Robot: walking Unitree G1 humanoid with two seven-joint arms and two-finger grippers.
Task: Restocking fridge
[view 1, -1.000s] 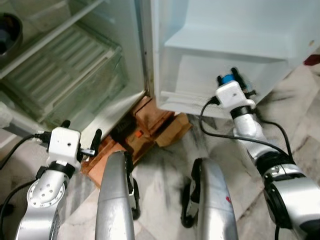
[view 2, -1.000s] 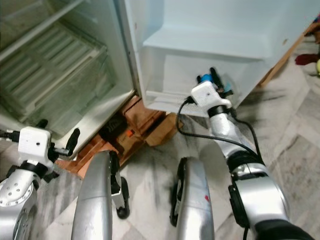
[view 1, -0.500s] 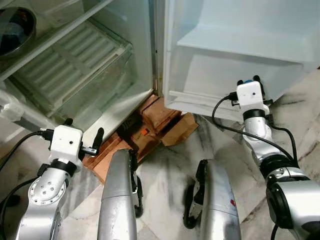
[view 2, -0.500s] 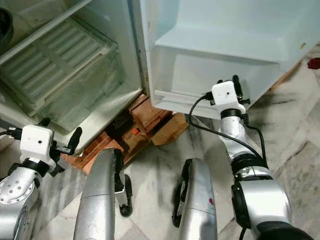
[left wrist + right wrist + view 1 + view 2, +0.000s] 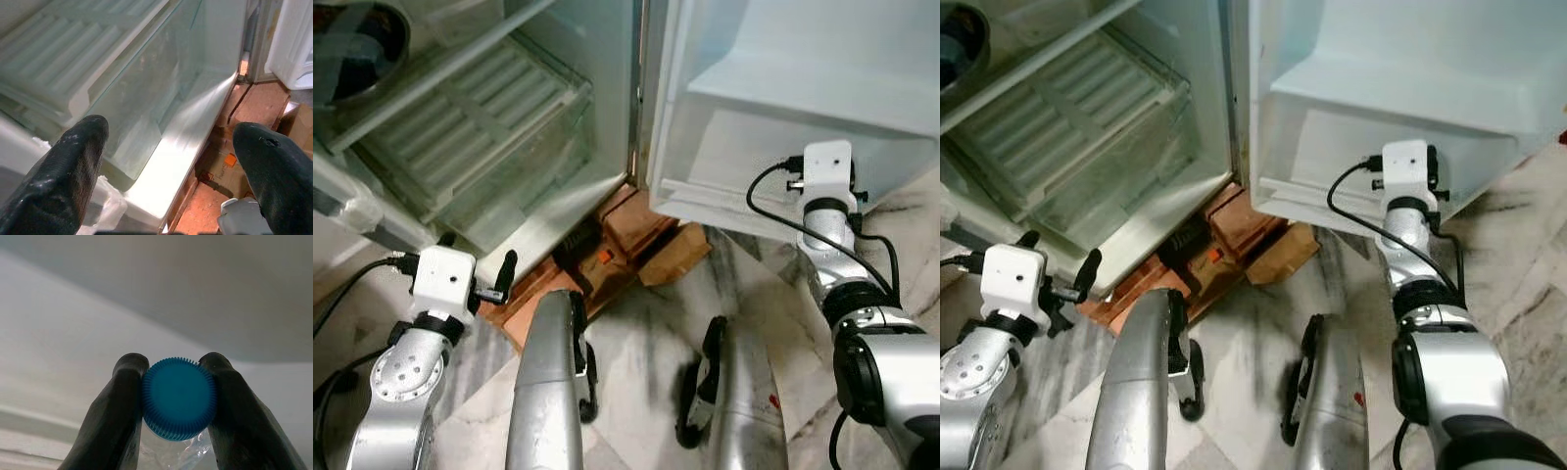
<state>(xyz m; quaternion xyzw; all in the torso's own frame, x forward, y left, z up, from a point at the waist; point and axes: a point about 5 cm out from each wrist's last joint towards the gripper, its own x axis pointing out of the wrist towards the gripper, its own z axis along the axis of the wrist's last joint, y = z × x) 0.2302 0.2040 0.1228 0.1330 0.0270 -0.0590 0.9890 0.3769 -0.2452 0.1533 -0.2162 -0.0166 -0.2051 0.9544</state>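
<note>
The right gripper (image 5: 178,399) pinches a blue-capped bottle (image 5: 179,398), its body hidden, at the door shelf (image 5: 773,157), centre right. The left gripper (image 5: 171,161) hangs spread, lower left. The view has shifted since earlier, the arm more upright.

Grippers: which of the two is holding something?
The right gripper, at the fridge door's shelf: its fingers clamp a bottle's blue ribbed cap. The left gripper is open and holds nothing.
</note>
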